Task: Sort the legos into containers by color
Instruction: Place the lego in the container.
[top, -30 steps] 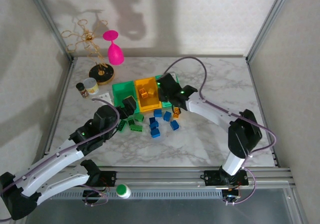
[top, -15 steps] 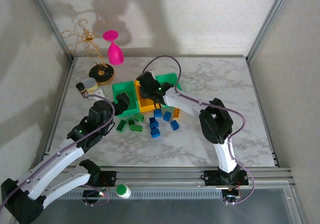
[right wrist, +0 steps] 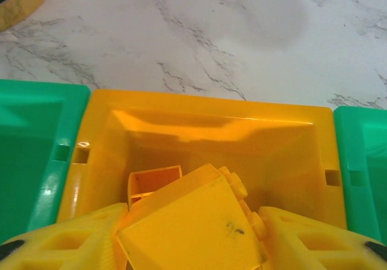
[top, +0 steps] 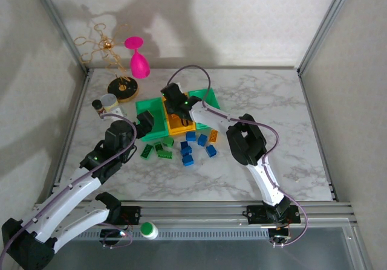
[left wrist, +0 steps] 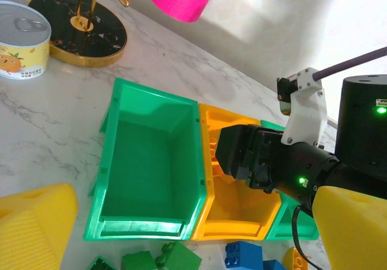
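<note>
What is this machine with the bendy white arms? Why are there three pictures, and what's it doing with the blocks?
It is a robot: two white arms mounted on a metal rail along the front of a marble table. One picture looks down from above. The other two come from little cameras on the wrists. On the table a yellow bin stands between a left green bin and a right green bin. Loose blue bricks and green bricks lie in front. Behind are a small can, a gold wire stand and a pink glass. The right gripper hangs over the yellow bin, pinching a yellow brick. An orange brick lies inside. The left gripper is open and empty.
</note>
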You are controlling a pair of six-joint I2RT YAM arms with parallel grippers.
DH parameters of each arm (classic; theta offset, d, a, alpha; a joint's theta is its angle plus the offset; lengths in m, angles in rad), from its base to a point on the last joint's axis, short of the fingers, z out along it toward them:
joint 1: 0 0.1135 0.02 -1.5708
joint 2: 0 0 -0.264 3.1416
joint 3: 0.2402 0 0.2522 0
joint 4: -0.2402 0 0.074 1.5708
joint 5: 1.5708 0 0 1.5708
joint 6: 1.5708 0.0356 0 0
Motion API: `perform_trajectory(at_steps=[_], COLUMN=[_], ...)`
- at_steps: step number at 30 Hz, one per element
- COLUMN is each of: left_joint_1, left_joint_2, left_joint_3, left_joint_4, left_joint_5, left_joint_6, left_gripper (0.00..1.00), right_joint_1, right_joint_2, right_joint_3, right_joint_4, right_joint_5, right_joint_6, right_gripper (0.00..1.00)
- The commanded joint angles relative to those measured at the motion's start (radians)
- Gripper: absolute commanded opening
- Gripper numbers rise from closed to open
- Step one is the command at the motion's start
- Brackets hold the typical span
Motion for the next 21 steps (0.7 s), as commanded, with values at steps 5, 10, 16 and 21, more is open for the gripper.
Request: perform_trajectory(at_steps=[5, 10, 16, 21], left_joint_1=[0.013, 0.016, 0.017, 0.017], left_joint_2=[-0.005, -0.007, -0.016, -0.014], left_joint_3=[-0.006, -0.007, -0.011, -0.004], left_joint_4=[0.002, -0.002, -0.003, -0.006], left_joint_5=[0.014, 0.015, 0.017, 0.027], left_joint_6=[0.012, 0.01, 0.008, 0.006], left_gripper=[0.99, 0.99, 1.0, 1.0], right_joint_1=[-0.006, -0.009, -0.009, -0.009], right_joint_2=[0.033, 0.036, 0.011, -0.051], right_joint_3=[0.046, 0.045, 0.044, 0.039], right_joint_4=[-0.011, -0.014, -0.014, -0.019], right_joint_5=[-0.012, -0.011, -0.009, -0.009], right_joint_6=[-0.02, -0.019, -0.015, -0.013], right_gripper=[0.58, 0.61, 0.61, 0.62])
